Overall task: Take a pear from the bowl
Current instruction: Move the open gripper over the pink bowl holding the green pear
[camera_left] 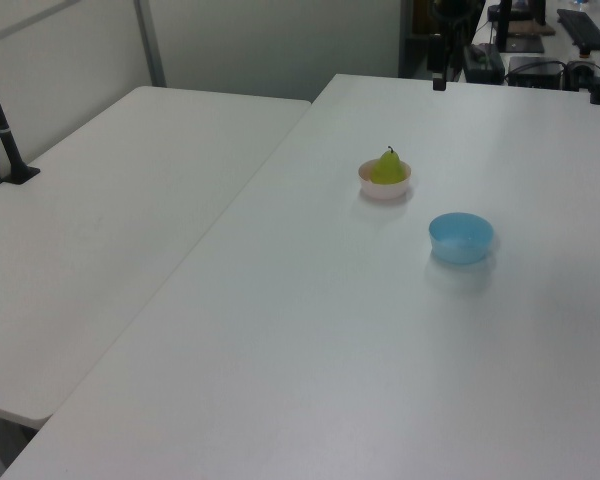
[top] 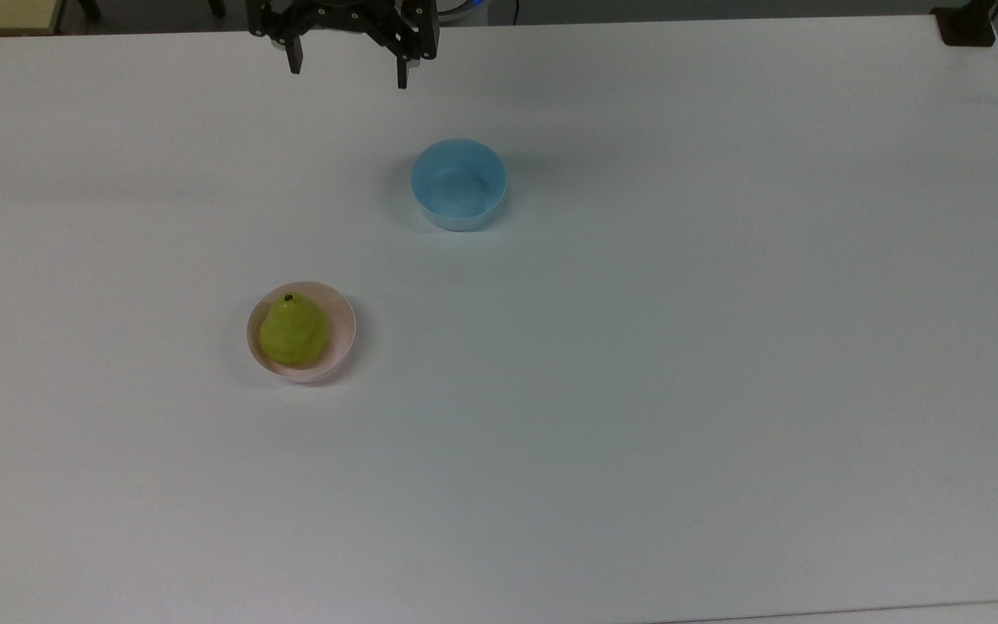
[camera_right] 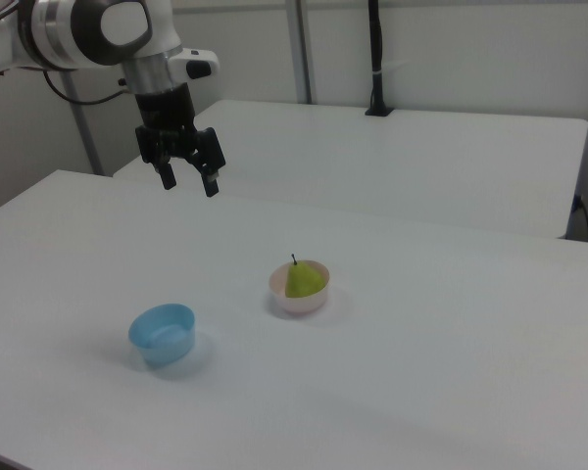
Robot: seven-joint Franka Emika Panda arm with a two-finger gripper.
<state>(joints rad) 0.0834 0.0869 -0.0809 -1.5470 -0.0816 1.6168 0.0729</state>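
Observation:
A yellow-green pear (top: 293, 329) (camera_left: 387, 168) (camera_right: 302, 279) stands upright in the pale pink bowl (top: 341, 340) (camera_left: 384, 189) (camera_right: 300, 301) on the white table. My black gripper (top: 348, 74) (camera_right: 187, 184) hangs open and empty high above the table, at the top edge of the top view. In the right view it is well up and to the left of the bowl, far from the pear.
An empty light blue bowl (top: 459, 185) (camera_left: 461, 237) (camera_right: 164, 335) stands on the table, up and to the right of the pink bowl in the top view. A second white table (camera_left: 90, 220) adjoins this one. A black clamp post (top: 967, 24) sits at the top view's top right corner.

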